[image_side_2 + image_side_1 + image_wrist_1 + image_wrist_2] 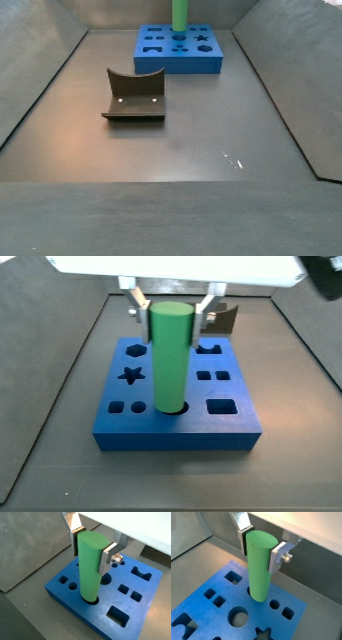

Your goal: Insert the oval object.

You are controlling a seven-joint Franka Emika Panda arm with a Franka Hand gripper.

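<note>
The oval object, a tall bright-green peg (90,567), stands upright with its lower end just above a rounded hole of the blue block (143,587). My gripper (93,544) is shut on the peg's upper part, one silver finger on each side. A wrist view shows the same grip (260,546) on the peg (259,567) above the block (298,629). In a side view the gripper (171,311) holds the peg (168,356) just above the front-middle hole of the block (181,431). In a side view the peg, the block and the dark fixture show.
The block has several other shaped holes, among them a star, a hexagon and squares. The dark fixture (134,95) stands on the grey floor away from the block; it also shows behind the block (222,318). Sloping grey walls enclose the floor.
</note>
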